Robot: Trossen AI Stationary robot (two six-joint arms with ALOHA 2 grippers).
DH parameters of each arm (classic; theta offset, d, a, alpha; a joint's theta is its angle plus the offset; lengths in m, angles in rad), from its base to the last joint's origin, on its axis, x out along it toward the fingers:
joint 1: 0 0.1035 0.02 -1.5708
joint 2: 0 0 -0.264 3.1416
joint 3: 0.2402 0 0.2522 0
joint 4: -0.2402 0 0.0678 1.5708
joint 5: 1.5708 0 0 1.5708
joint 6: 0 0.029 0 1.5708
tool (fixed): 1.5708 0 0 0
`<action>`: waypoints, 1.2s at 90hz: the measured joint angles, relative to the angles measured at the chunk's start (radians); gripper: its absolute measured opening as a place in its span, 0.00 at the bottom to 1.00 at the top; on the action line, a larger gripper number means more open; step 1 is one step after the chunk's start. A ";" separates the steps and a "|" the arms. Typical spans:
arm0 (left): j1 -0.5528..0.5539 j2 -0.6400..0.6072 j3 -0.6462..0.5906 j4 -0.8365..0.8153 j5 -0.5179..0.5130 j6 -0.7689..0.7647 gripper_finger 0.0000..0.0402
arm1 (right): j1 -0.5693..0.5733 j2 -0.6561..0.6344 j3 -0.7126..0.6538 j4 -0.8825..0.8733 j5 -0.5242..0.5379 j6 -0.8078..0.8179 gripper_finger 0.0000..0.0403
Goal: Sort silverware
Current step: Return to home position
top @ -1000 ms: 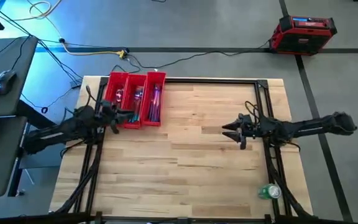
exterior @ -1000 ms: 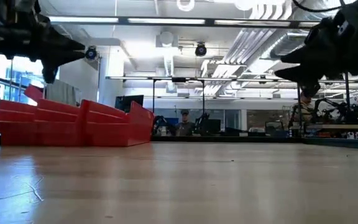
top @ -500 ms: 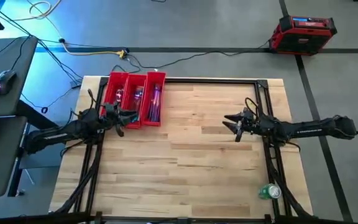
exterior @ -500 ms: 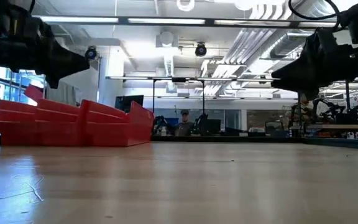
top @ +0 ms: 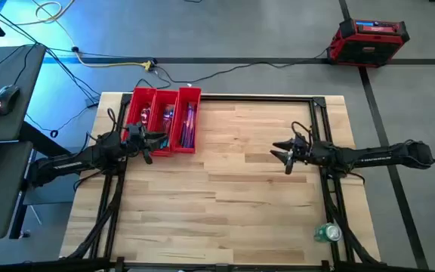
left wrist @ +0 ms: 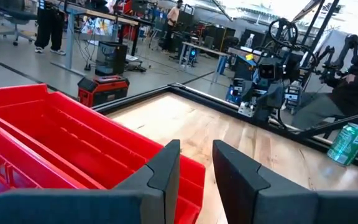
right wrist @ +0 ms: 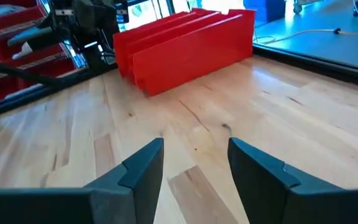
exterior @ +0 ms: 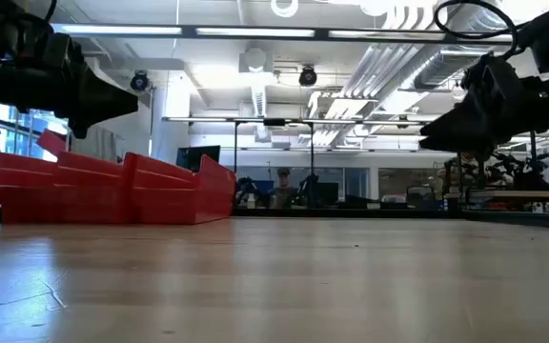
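Left gripper point(top: 155, 140): fingers point(left wrist: 161, 176) parted by a narrow gap, nothing between them; tips hang above the near edge of the red tray point(top: 136, 100).

Silverware point(top: 188, 122): lying in the tray's three compartments, just ahead of and below the left fingertips, touched by neither gripper. Which kind lies in which compartment cannot be told.

Right gripper point(top: 278, 151): fingers point(right wrist: 137, 171) spread moderately wide, empty, held above bare table point(top: 232, 204); the tray is well ahead of its tips.

Green can point(top: 327, 233): on the table's near right corner, well behind the right fingers.
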 joint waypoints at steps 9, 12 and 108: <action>-0.055 -0.037 0.000 0.001 -0.014 0.000 0.19 | 0.029 -0.047 0.000 -0.042 -0.001 0.000 0.42; -0.076 -0.054 0.001 0.001 -0.015 0.000 0.19 | 0.037 -0.069 0.000 -0.065 -0.004 0.000 0.42; -0.195 -0.051 0.001 0.002 -0.017 -0.001 0.19 | -0.069 -0.536 -0.001 -0.231 -0.079 0.000 0.42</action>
